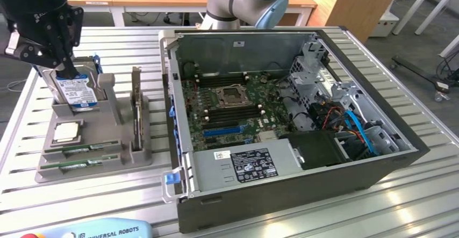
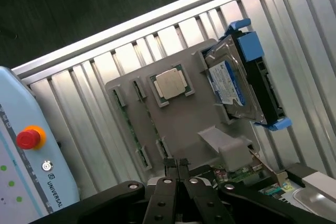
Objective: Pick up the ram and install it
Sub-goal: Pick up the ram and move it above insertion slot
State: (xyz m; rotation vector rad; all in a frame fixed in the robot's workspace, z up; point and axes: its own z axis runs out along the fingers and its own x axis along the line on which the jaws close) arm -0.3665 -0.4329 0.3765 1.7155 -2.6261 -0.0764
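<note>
Ribbed brushed-aluminium table (image 2: 84, 93); matt grey plastic fixture (image 2: 184, 124) below gripper (image 2: 178, 165); hard drive (image 2: 231, 85) glossy label, blue plastic caddy (image 2: 251, 45).

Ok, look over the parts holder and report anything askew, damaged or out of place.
Nothing stands out. The ram sticks lie in their slots on the grey holder, the processor sits square in its recess, the hard drive and expansion card stand in their cradles. The end effector, shut and empty, is above the holder.
</note>
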